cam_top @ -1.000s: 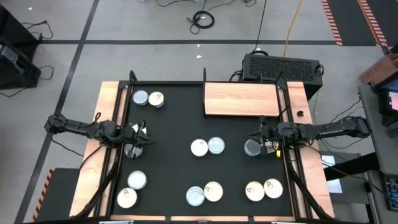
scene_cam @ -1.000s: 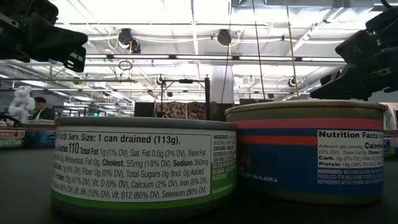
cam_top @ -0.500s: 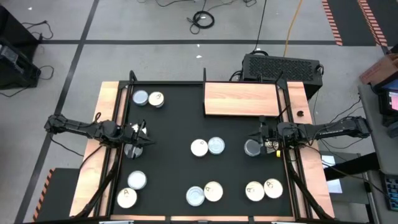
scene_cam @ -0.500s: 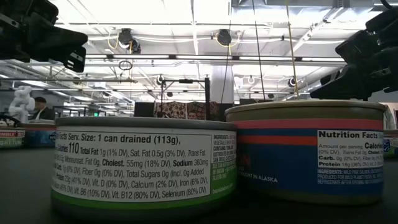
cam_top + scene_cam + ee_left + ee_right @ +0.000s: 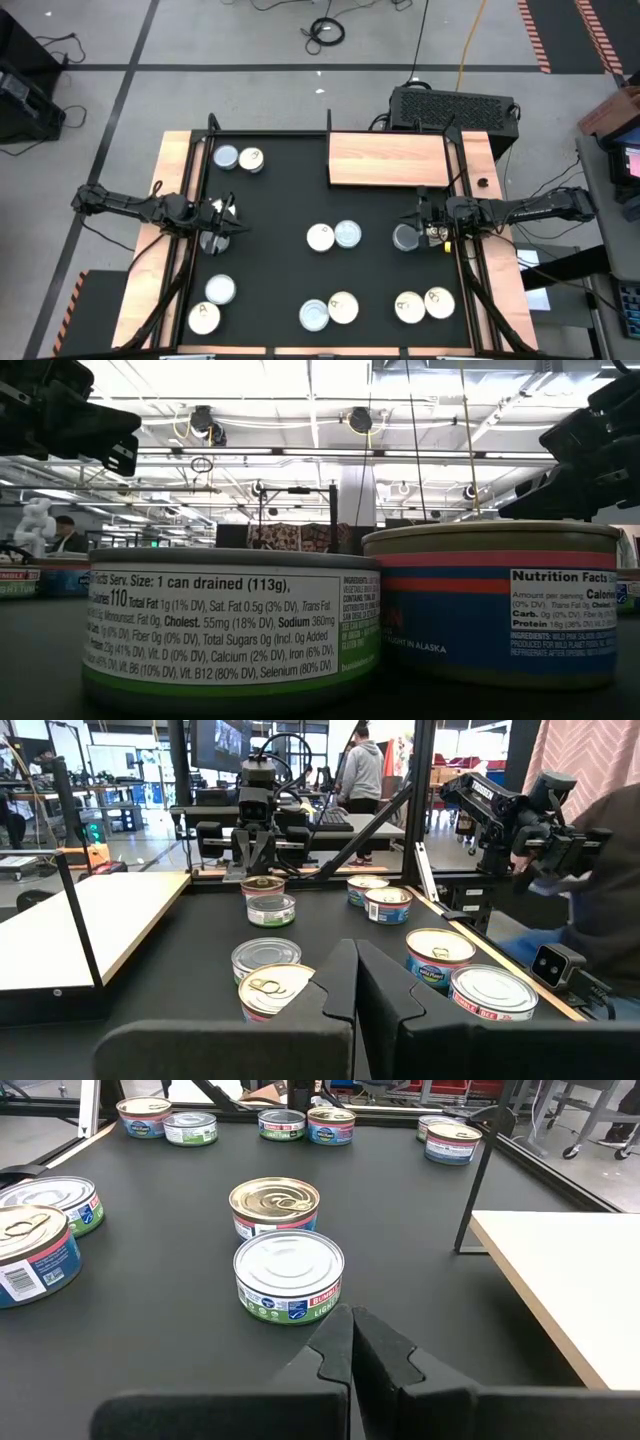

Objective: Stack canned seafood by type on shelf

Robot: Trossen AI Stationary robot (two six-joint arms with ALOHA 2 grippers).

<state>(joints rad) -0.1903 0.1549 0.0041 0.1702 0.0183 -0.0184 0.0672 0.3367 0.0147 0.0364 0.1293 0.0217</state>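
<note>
Small flat round tins of canned seafood lie about the black table in pairs: far left (image 5: 238, 159), middle (image 5: 334, 236), near left (image 5: 211, 303), near middle (image 5: 329, 310) and near right (image 5: 424, 304). Some lids are silvery, some cream-gold. The shelf (image 5: 388, 158), a light wooden board, lies at the far right with nothing on it. My left gripper (image 5: 352, 948) hangs shut over the table's left side (image 5: 228, 214), above a pair of tins. My right gripper (image 5: 350, 1315) is shut at the right side (image 5: 420, 226), beside another tin (image 5: 405, 237). Neither holds anything.
Wooden strips (image 5: 175, 200) run along the table's left and right edges, with black frame posts (image 5: 329, 125) at the far side. A black box (image 5: 452, 106) stands behind the shelf. Two tins (image 5: 230, 625) (image 5: 490, 605) fill the low view.
</note>
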